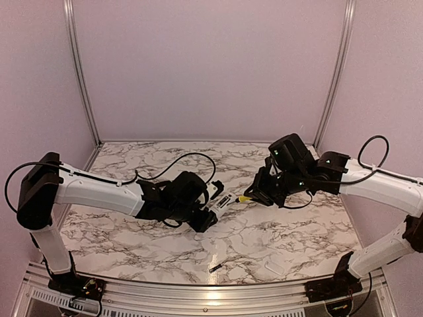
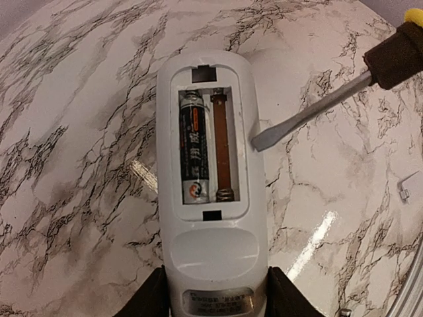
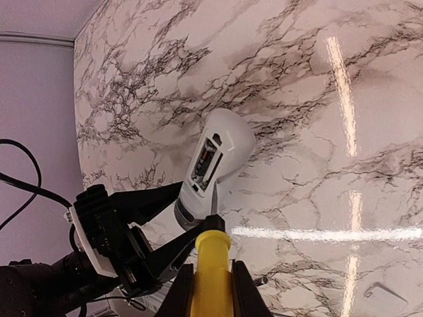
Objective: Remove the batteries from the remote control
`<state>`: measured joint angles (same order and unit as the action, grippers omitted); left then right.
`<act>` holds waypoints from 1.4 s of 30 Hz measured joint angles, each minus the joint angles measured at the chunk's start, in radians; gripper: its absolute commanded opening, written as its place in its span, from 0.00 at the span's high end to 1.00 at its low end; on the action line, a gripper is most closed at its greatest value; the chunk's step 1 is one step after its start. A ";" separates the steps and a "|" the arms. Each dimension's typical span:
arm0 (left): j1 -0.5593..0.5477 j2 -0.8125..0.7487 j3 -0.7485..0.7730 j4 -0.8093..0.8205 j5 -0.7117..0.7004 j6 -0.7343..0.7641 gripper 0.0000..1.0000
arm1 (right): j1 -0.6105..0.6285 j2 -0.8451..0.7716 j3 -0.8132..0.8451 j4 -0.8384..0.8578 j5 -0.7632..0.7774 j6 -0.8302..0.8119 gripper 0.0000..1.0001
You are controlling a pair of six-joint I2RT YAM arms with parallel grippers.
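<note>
A desk [image 1: 284, 228] with a glossy white marble pattern, veined in grey and black, fills the middle and lower part of the top view. Across the upper frame stands a plain pale lilac back wall [image 1: 211, 66]. A left wall [image 1: 30, 86] and a right wall [image 1: 393, 79] of the same colour close the frame's edges. Two slanting aluminium posts [image 1: 80, 72] mark the back corners. An aluminium rail [image 1: 198, 292] runs along the bottom edge. Bright streaks of reflected light [image 3: 340, 86] lie on the desk at the right of the right wrist view.
</note>
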<state>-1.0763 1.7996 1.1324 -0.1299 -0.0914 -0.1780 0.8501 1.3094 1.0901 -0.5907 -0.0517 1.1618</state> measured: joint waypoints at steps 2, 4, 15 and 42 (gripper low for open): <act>-0.003 0.000 0.000 0.000 0.000 -0.001 1.00 | -0.005 -0.005 -0.011 -0.001 0.002 0.005 1.00; -0.005 0.000 0.000 0.000 -0.003 -0.002 1.00 | -0.008 -0.005 -0.014 0.000 0.002 0.011 1.00; -0.021 0.002 0.034 -0.002 -0.013 -0.003 1.00 | -0.021 -0.006 -0.016 0.034 0.002 0.015 1.00; -0.032 0.008 0.045 -0.010 -0.034 -0.018 1.00 | -0.031 -0.028 -0.074 0.093 -0.006 0.036 1.00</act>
<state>-1.1080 1.8080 1.1770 -0.1402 -0.1249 -0.1959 0.8196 1.2816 1.0157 -0.4980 -0.0578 1.1980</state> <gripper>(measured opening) 0.490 0.156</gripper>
